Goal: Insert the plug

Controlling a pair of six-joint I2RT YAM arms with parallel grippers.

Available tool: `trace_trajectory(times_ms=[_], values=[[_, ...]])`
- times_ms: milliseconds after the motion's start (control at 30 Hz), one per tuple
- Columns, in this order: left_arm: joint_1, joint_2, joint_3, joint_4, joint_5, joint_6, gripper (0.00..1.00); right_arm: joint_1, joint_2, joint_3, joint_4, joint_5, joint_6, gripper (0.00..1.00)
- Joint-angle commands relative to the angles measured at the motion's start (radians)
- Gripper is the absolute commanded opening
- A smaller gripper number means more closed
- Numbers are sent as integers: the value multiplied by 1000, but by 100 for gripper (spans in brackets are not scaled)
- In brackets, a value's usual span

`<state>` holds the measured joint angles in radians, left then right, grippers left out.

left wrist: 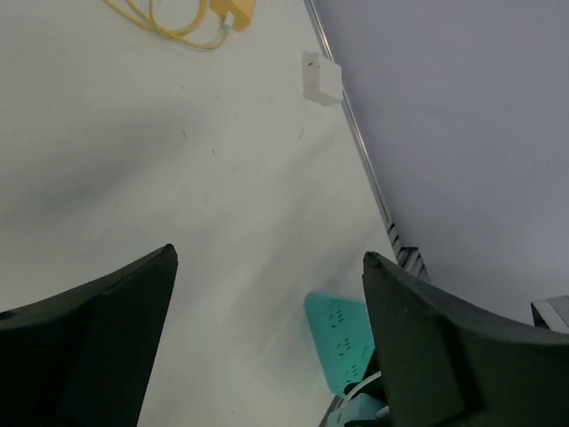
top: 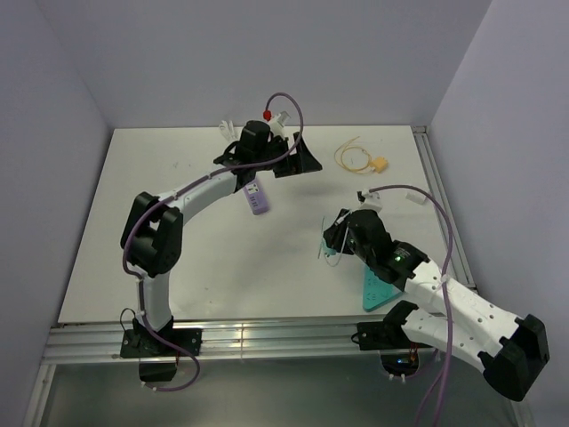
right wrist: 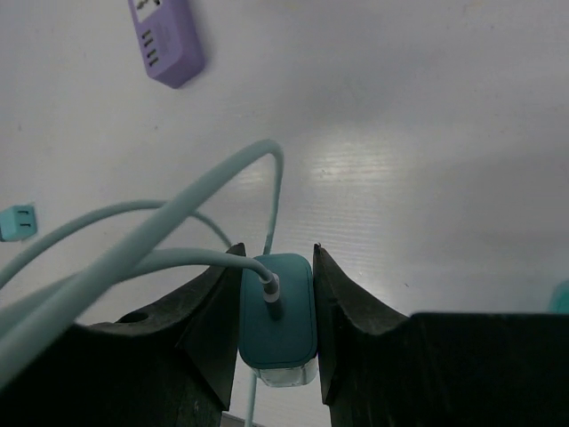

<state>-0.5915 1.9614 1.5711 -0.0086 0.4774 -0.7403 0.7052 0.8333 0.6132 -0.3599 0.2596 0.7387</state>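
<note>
My right tool (right wrist: 276,267) clamps the teal plug (right wrist: 276,325); my left tool (left wrist: 269,258) gapes empty; a yellow adapter lies near the counter's (top: 204,258) far-right corner.

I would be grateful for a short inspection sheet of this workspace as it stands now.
Surface: white table, flat, matte.
Job's things: plug held in right gripper; purple power strip lies mid-table.
Clutter: teal power strip partly beneath right arm; white block by edge rail.
Grippers: left gripper open, empty; right gripper shut on teal plug.
Cables: yellow cable looped beside yellow adapter; teal cable runs from plug.
Surroundings: plain walls on three sides.
</note>
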Motion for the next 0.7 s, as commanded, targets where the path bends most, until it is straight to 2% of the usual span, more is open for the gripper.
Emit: trace_trajectory(times_ms=[0,67,167,333,400,500,633,667], values=[[-7,-47,56,-51,-89,53,96,-26,30,82,-10,-49,-27,0],[-8,-84,26,-79,-141,82,99,-49,56,98,-11,-59,-33,0],[-22,-247,-100,-19,-223,94,99,-75,69,109,6,-63,-58,0],[-47,-450,-373,106,-168,38,94,-101,79,132,-1,-51,-98,0],[-63,-568,-518,220,-152,19,93,-122,95,155,-27,-40,-99,0],[-111,-693,-656,376,-99,60,91,-144,127,181,-53,-43,-81,0],[-209,-760,-718,430,-163,153,98,-154,164,214,-63,-86,-41,0],[-231,-771,-727,435,-225,169,99,-156,165,217,-56,-114,-27,0]])
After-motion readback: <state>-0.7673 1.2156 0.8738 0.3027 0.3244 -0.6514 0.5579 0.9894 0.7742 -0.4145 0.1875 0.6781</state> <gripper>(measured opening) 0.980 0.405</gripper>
